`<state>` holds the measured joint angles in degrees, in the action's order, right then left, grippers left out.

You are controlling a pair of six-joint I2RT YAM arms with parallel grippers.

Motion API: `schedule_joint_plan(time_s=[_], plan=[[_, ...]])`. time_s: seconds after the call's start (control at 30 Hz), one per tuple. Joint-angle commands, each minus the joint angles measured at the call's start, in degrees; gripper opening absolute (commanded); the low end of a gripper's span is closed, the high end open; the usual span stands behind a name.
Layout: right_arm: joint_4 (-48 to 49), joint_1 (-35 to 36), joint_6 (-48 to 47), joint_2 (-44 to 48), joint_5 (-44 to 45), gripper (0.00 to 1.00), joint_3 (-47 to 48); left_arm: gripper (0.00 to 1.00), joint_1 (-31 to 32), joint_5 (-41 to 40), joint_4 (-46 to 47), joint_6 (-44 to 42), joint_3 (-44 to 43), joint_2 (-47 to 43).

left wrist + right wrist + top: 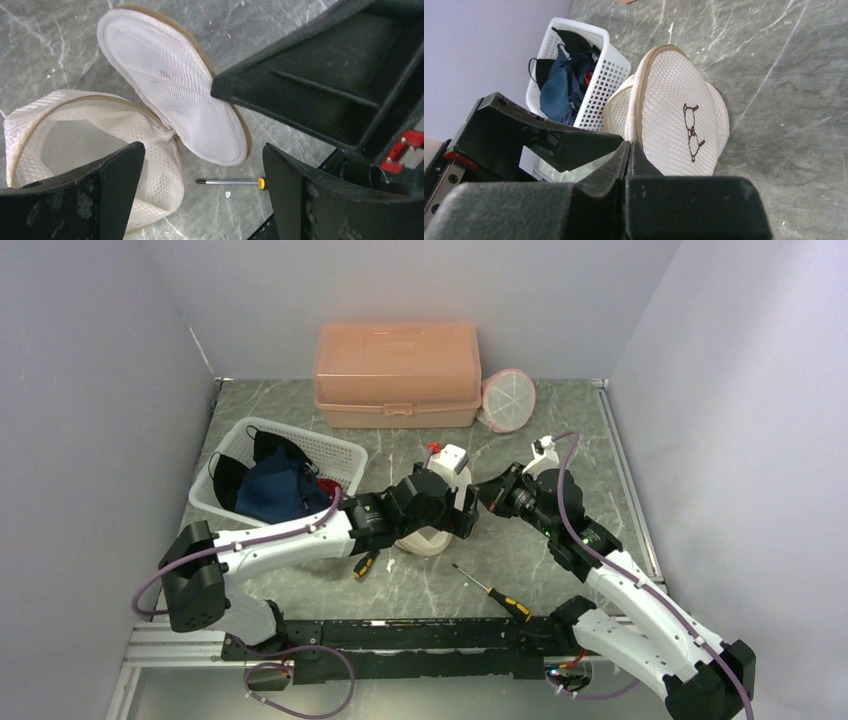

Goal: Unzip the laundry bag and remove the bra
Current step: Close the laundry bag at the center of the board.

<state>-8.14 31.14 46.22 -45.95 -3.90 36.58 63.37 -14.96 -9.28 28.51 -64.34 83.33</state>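
Note:
The white mesh laundry bag (85, 150) lies unzipped on the table, and its round lid (170, 80) is flipped up and open. Inside I see only mesh and no bra. In the top view the bag (425, 543) lies under my left gripper (447, 512). My left gripper (203, 148) is open and empty, hovering above the bag's hinge. My right gripper (629, 143) is shut on the rim of the lid (674, 120), which bears a stitched glasses mark. It holds the lid up just right of the left gripper (485, 495).
A white basket (335, 448) with dark blue, black and red clothes stands at the left and shows in the right wrist view (609, 70). A pink lidded box (397, 375) and a round pink mesh bag (508, 400) stand at the back. Two screwdrivers (492, 593) (365, 565) lie near the front.

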Motion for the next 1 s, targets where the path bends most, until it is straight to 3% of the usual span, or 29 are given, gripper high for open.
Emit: schedule_joint_plan(time_s=[0.0, 0.17, 0.3, 0.53, 0.63, 0.67, 0.83, 0.9, 0.97], plan=[[2.2, 0.22, 3.23, 0.16, -0.38, 0.0, 2.34, 0.93, 0.3, -3.56, 2.62, -1.97, -3.57, 1.18], [2.67, 0.23, 5.02, 0.2, -1.39, 0.0, 2.33, 0.88, 0.52, -6.66, 2.14, -1.17, -4.97, 4.0], [2.65, 0.11, 6.38, 0.59, -1.93, 0.0, 2.38, 0.77, 0.46, -7.25, 3.86, -0.97, -5.04, 5.51], [2.21, 0.17, 6.79, 0.94, -2.16, 0.0, 2.3, 0.32, 0.48, -6.65, 5.24, -0.52, -5.23, 6.57], [1.23, 0.14, 6.23, 0.89, -1.99, 0.0, 2.74, 0.06, 0.49, -6.09, 5.64, -0.24, -4.65, 5.92], [0.11, 0.13, 5.7, 0.83, -1.47, 0.02, 3.41, 0.03, 0.44, -6.12, 5.66, 0.05, -4.47, 5.65], [-7.55, 0.02, 0.21, 1.18, 3.35, 0.58, 8.35, 0.03, 0.46, -5.76, 6.43, 0.99, -2.47, 3.02], [-10.48, 0.07, -2.12, 2.39, 6.79, 0.71, 9.71, 0.03, 0.44, -5.84, 6.43, 1.23, -1.85, 1.91], [-11.16, 0.05, -3.78, 5.06, 9.45, 0.76, 9.37, 0.03, 0.52, -5.56, 6.61, 1.28, -1.27, 0.78]])
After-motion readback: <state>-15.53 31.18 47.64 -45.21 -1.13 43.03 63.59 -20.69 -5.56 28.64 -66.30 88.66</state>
